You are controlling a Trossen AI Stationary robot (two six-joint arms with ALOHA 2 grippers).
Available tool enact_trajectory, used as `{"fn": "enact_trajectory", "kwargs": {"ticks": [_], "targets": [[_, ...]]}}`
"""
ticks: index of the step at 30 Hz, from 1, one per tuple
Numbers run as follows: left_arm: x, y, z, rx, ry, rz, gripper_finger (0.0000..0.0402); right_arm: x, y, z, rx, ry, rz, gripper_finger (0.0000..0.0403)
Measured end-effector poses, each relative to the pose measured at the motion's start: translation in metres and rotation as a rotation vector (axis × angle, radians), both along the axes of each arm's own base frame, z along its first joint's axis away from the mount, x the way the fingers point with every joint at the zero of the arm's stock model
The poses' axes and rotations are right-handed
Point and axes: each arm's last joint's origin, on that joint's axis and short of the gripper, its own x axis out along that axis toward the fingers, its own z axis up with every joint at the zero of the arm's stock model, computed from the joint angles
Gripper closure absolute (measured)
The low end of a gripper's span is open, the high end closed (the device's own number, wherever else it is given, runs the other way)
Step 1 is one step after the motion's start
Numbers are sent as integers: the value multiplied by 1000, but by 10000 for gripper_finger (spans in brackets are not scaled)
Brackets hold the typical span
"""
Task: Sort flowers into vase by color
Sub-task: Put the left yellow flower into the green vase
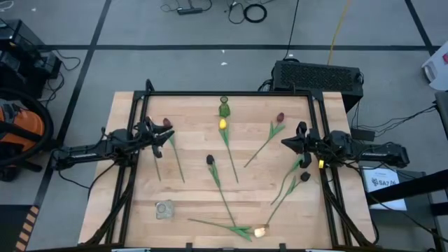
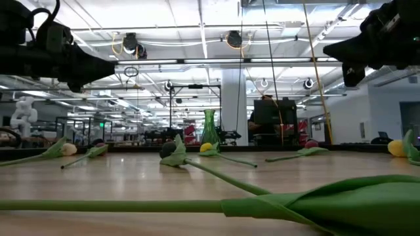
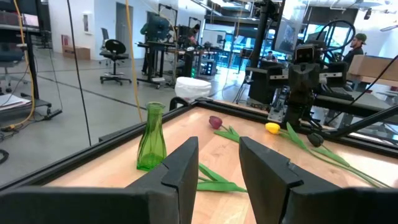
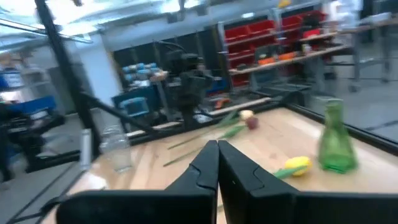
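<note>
Several artificial tulips lie flat on the wooden table (image 1: 189, 189): a yellow one (image 1: 222, 124), a dark red one (image 1: 280, 117), a near-black one (image 1: 210, 160), another dark one (image 1: 305, 177), a pink one (image 1: 166, 122) and a pale one (image 1: 260, 231). A green vase (image 1: 224, 107) stands upright at the far middle. My left gripper (image 1: 170, 138) hovers at the table's left, open and empty (image 3: 219, 168). At the table's right my right gripper (image 1: 283, 142) hovers, shut on nothing (image 4: 217, 155).
A clear glass vase (image 1: 164, 209) stands near the table's front left. A black frame (image 1: 231, 93) runs round the tabletop. A black box (image 1: 318, 75) sits behind the far right corner. Bare wood lies between the flower stems in the middle.
</note>
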Motion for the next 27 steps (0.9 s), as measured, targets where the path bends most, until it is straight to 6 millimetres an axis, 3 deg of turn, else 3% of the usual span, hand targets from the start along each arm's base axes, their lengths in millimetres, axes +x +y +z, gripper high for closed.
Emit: {"fn": "enact_trajectory", "kwargs": {"ticks": [5, 9, 16, 21, 27], "targets": [[0, 0, 0, 0, 0, 0, 278, 2, -6, -1, 123, -13, -209, 403], [0, 0, 0, 0, 0, 0, 278, 6, -8, 2, 227, -11, -256, 403], [0, 0, 0, 0, 0, 0, 278, 27, -11, 32, 281, 168, -337, 403], [0, 0, 0, 0, 0, 0, 278, 62, -13, 63, 176, 315, -341, 403], [0, 0, 0, 0, 0, 0, 278, 134, -18, 90, 26, 500, -330, 403]]}}
